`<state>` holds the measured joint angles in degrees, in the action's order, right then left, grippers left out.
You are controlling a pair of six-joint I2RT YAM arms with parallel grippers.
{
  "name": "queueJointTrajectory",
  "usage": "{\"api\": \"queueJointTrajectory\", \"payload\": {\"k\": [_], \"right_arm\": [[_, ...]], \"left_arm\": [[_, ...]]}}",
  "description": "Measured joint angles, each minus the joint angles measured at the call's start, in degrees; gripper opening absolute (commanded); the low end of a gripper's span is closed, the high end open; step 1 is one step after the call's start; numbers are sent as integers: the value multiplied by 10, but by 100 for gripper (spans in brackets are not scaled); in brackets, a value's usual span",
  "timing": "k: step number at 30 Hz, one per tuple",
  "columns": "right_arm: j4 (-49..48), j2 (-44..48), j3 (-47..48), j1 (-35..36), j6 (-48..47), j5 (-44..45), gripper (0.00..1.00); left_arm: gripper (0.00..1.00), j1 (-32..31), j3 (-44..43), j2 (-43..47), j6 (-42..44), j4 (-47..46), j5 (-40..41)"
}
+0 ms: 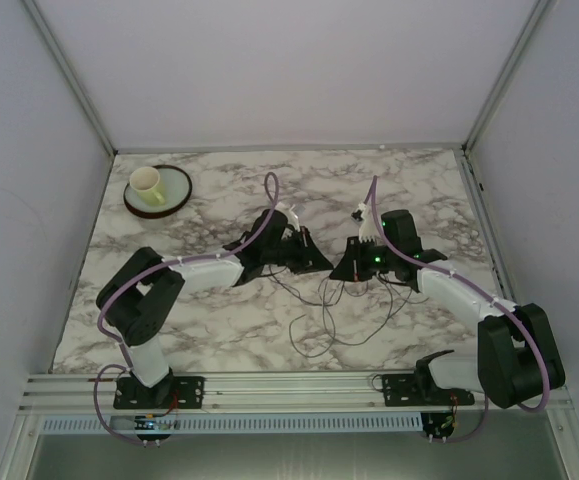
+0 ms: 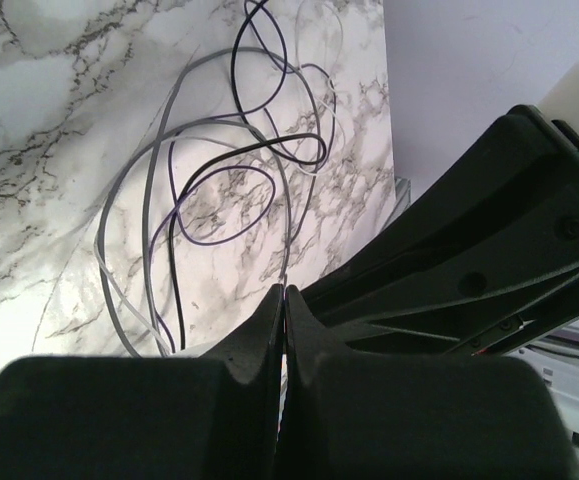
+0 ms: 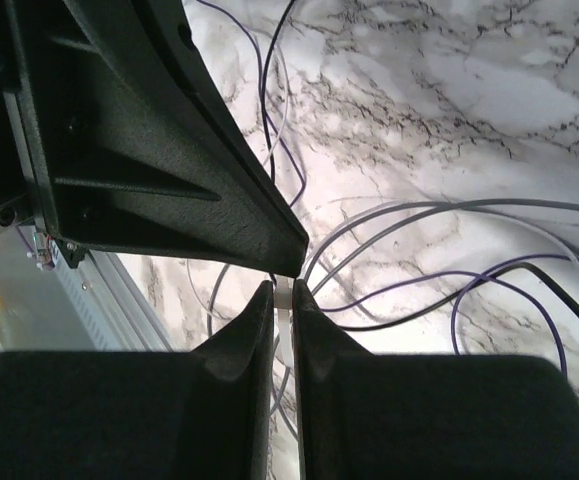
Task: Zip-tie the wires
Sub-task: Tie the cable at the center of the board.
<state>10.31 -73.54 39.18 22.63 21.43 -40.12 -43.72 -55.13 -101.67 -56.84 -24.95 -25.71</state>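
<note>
My left gripper (image 2: 283, 300) is pinched fully closed, its two black fingertips pressed flat against each other with no gap. A pale grey strand of the wires (image 2: 219, 190) runs right down to those tips, but I cannot tell whether it is caught between them. My right gripper (image 3: 283, 300) is closed too, with only a narrow slot left between its fingers, and in that slot it clamps a thin pale strip (image 3: 284, 315) that stands up between the pads.

Both grippers meet tip to tip at the far edge of the wires. From the right wrist camera, the left gripper's finger comes down from the upper left and ends just above the pale strip, touching it or nearly so.

The wires lie loose on the marble table (image 1: 219, 330), on the near side of the two grippers, spreading in thin loops and curls towards my bases. Up close they show black, purple and pale grey strands crossing one another, several of them gathering towards the spot where my fingertips meet. The outer loops rest flat on the table, apart from both grippers.

Well away from the wires, to the far left, a pale cup (image 1: 146, 182) sits on a round plate (image 1: 176, 196).
</note>
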Motion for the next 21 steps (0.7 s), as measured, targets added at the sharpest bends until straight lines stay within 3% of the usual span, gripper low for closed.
{"api": "queueJointTrajectory", "payload": {"k": [17, 18, 21], "right_arm": [[-11, 1, -1, 13, 1, 19, 0], [-10, 1, -1, 14, 1, 19, 0], [-7, 0, -1, 14, 1, 21, 0]], "left_arm": [[0, 46, -36, 1, 22, 30, -2], [1, 49, -36, 1, 23, 30, -2], [27, 53, -36, 1, 26, 30, -2]]}}
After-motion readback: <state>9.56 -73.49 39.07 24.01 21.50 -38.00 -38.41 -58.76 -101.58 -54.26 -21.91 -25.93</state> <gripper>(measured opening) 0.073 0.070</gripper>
